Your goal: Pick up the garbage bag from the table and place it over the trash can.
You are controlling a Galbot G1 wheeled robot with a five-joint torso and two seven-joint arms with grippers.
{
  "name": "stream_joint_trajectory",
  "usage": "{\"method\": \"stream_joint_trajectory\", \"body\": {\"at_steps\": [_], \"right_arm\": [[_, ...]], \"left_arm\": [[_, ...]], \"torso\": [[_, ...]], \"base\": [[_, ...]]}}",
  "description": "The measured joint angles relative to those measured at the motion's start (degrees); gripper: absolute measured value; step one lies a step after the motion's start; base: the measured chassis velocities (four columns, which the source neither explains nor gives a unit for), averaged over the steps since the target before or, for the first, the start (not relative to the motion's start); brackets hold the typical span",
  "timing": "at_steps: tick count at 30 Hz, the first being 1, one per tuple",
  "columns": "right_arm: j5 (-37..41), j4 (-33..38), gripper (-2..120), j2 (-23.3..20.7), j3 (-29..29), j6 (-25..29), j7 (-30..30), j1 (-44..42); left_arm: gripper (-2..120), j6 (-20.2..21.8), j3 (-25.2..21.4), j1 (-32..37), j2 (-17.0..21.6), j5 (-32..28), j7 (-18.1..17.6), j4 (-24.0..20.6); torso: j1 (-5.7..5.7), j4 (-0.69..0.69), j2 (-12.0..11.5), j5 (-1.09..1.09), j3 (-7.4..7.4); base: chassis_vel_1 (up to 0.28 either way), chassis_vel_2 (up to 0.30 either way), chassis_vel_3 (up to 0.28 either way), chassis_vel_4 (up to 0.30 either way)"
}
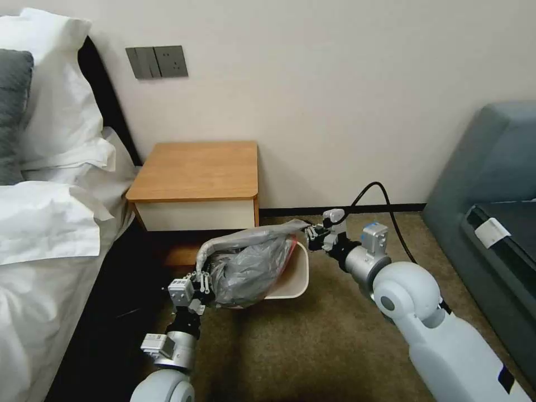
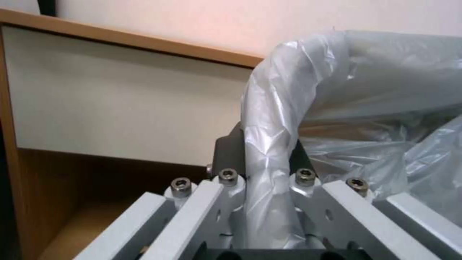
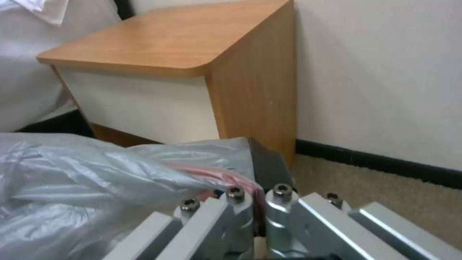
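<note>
Pale grey-white arms, silver wrist joints, black cable, hex-screwed metal jaws, perhaps aluminium.

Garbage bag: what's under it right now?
Under the garbage bag sits the trash can; its right rim shows, the rest is covered. Left gripper and right gripper pinch the bag's ends.

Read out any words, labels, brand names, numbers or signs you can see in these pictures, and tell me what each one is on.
There is no readable text.
The crinkled translucent grey plastic garbage bag: no print.
The small beige plastic trash can: no label visible.
The wooden nightstand table with orange-brown top: no markings.
The grey wall switch and socket panel: no lettering legible.
The white tag on the dark sofa: too small to read.
</note>
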Motion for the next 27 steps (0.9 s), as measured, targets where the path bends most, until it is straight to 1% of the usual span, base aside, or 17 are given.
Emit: {"method": "stream_joint_trajectory", "body": {"at_steps": [4,7,9,11,15,18,19,21,25,26,27], "right_arm": [[0.07,-0.36,0,-1.33,-0.92,0.0,-0.02,0.68],[0.05,-0.41,0,-4.26,-1.79,-0.5,-1.33,0.98],[0.05,-0.34,0,-4.66,-1.78,-0.69,-1.57,0.98],[0.29,-0.06,0,-6.91,-1.63,-1.4,-2.72,0.83],[0.79,0.26,0,-8.59,-1.1,-2.57,-3.61,0.81],[1.9,0.45,0,-11.43,-0.87,-3.88,-4.82,1.38],[1.9,0.45,0,-11.43,-0.87,-3.88,-4.82,1.38],[2.75,-0.07,0,-13.85,-1.49,-4.66,-5.88,2.29],[2.86,-0.43,1,-15.43,-2.07,-4.93,-7.9,2.78],[2.91,-0.51,4,-15.4,-2.05,-4.79,-7.94,2.75],[2.91,-0.51,4,-15.4,-2.05,-4.79,-7.94,2.75]], "left_arm": [[6,-0.07,-0.08,0.0,-0.02,-0.12,0.12,0.0],[6,-0.09,-0.2,-0.16,-0.16,-0.4,0.22,0.11],[6,-0.09,-0.23,-0.18,-0.19,-0.47,0.25,0.13],[6,-0.11,-0.56,-0.39,-0.28,-0.78,0.49,0.45],[6,-0.29,-0.91,-0.65,-0.37,-0.87,0.73,0.8],[6,-0.35,-2.15,-1.1,-0.94,-0.31,2.02,1.3],[6,-0.35,-2.15,-1.1,-0.94,-0.31,2.02,1.3],[6,-0.49,-3.16,-1.49,-1.23,0.27,3.38,1.6],[6,-0.55,-4.28,-1.49,-1.2,0.32,4.78,1.62],[6,-0.58,-4.77,-1.43,-1.2,0.27,4.89,1.66],[6,-0.58,-4.77,-1.43,-1.2,0.27,4.89,1.66]], "torso": [[0.0,0.0,0.0,0.0,0.0],[0.0,0.0,0.0,0.0,0.0],[0.0,0.0,0.0,0.0,0.0],[0.0,0.0,0.0,0.01,0.0],[0.0,0.0,0.0,0.0,0.0],[0.0,0.0,0.0,0.0,0.0],[0.0,0.0,0.0,0.0,0.0],[0.0,0.0,0.0,0.0,0.0],[0.0,0.0,0.0,0.0,0.0],[0.0,0.0,0.0,0.0,-0.01],[0.0,0.0,0.0,0.0,-0.01]], "base": [[0.0,0.0,0.0,0.0],[0.0,0.0,0.0,0.0],[0.0,0.0,0.0,0.0],[0.0,0.0,0.0,0.0],[0.0,0.0,0.0,0.0],[0.0,0.0,0.0,0.0],[0.0,0.0,0.0,0.0],[0.0,0.0,0.0,0.0],[0.0,0.0,0.0,0.0],[0.0,0.0,0.0,0.0],[0.0,0.0,0.0,0.0]]}}
